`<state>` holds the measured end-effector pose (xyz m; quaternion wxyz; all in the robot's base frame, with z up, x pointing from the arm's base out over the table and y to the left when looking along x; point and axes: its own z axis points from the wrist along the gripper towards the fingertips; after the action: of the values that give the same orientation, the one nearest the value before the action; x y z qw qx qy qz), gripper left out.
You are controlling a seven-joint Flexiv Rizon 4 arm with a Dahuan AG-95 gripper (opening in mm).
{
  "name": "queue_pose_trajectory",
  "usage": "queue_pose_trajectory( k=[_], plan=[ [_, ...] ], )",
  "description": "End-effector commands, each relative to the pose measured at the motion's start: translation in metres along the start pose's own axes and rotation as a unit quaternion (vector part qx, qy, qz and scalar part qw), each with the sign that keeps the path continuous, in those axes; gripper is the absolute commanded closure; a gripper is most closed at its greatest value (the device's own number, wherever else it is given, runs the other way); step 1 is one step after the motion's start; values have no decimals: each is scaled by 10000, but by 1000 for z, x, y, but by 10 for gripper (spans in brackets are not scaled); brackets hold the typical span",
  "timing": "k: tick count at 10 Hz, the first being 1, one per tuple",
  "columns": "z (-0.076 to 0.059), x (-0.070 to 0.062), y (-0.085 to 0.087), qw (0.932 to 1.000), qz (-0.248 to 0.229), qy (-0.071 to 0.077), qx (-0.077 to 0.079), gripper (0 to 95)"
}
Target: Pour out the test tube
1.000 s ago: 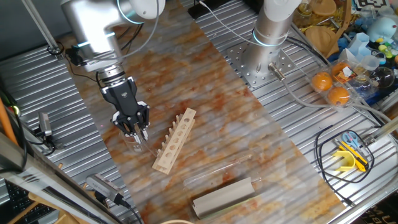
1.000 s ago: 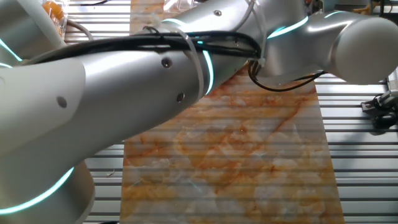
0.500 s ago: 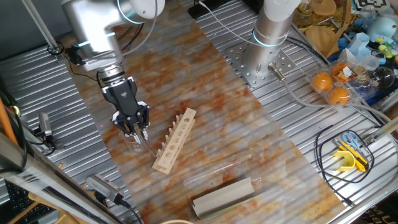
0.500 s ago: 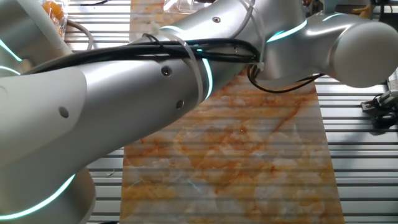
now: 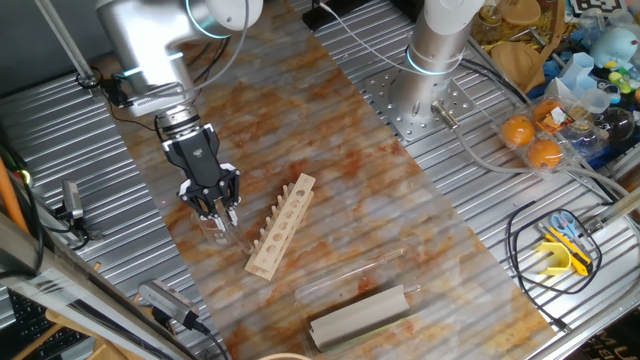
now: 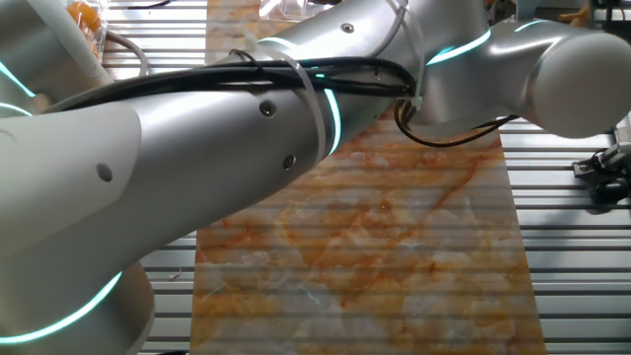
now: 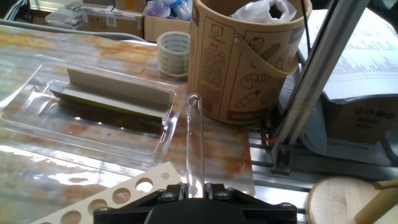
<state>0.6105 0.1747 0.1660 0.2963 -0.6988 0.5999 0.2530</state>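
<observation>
The test tube (image 7: 194, 140) is a thin clear glass tube that sticks out from between my fingers in the hand view, its rounded end pointing away from the hand. My gripper (image 7: 194, 186) is shut on the tube's near end. In one fixed view the gripper (image 5: 216, 210) hangs low over the left part of the marbled mat (image 5: 330, 150), just left of the wooden rack (image 5: 281, 224). A faint clear glass shape (image 5: 213, 231) shows right under the fingers there. In the other fixed view the arm (image 6: 246, 128) fills the picture and hides gripper and tube.
The wooden rack's holes (image 7: 106, 199) lie just left of the fingers. A clear tray (image 7: 37, 99) with a grey block (image 5: 360, 312) lies beyond. A cardboard bucket (image 7: 245, 56) and a tape roll (image 7: 173, 53) stand at the mat's end. A second arm's base (image 5: 437, 50) and oranges (image 5: 530, 140) are at the far right.
</observation>
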Motion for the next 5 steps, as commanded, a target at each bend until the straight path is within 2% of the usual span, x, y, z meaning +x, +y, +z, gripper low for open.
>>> queue_pose_trajectory(
  k=[1,5],
  plan=[
    [0,1,-1,10000,40,-15,-40,950],
    [0,1,-1,9999,115,-48,-91,950]
  ],
)
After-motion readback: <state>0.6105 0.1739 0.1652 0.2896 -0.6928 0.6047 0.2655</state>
